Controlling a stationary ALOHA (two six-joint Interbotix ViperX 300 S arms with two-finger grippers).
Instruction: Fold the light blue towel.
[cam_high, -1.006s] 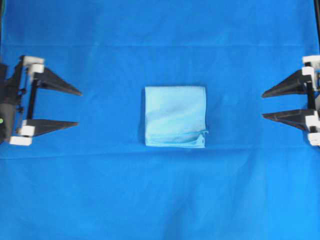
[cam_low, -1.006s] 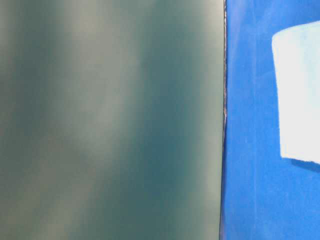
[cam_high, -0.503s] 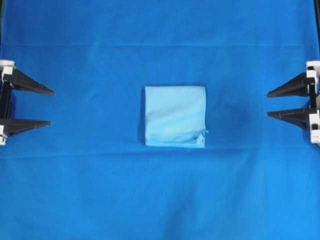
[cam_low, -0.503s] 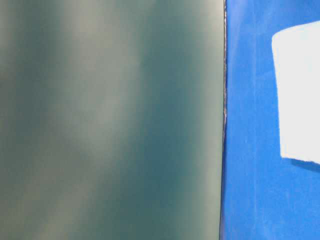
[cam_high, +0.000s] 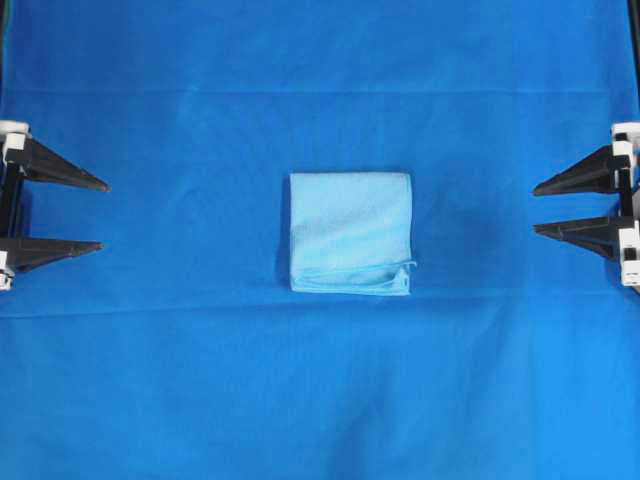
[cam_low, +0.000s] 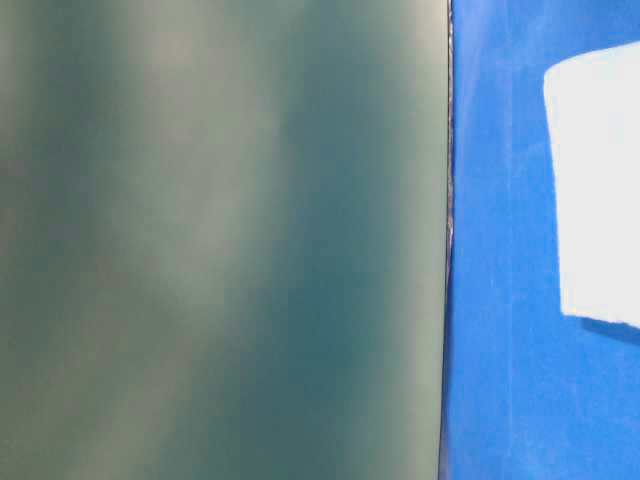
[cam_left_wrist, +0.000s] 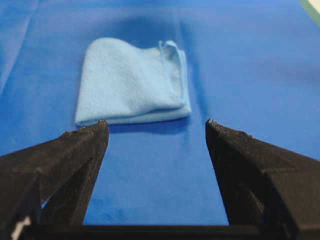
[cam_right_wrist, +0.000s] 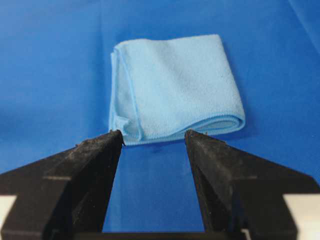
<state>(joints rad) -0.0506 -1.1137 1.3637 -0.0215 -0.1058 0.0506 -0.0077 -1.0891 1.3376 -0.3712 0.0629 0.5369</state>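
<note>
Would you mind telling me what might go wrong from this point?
The light blue towel lies folded, but its loose hemmed corner sticks up, so the stack might spring open. Both the left gripper and right gripper stand open and apart from it; reaching back could drag the layers.

The light blue towel (cam_high: 350, 232) is a pale sky blue, plain with no print, and its thin hem is a slightly stronger blue along the edge. Around the towel, the table covering (cam_high: 320, 400) is a much deeper royal blue, also plain, with faint lighter crease lines. The left gripper (cam_high: 104, 215) and the right gripper (cam_high: 536, 208), on both sides of the towel, have black fingers with white parts behind them. In the table-level view a blurred grey-green surface (cam_low: 220, 240) stands left of the towel
</note>
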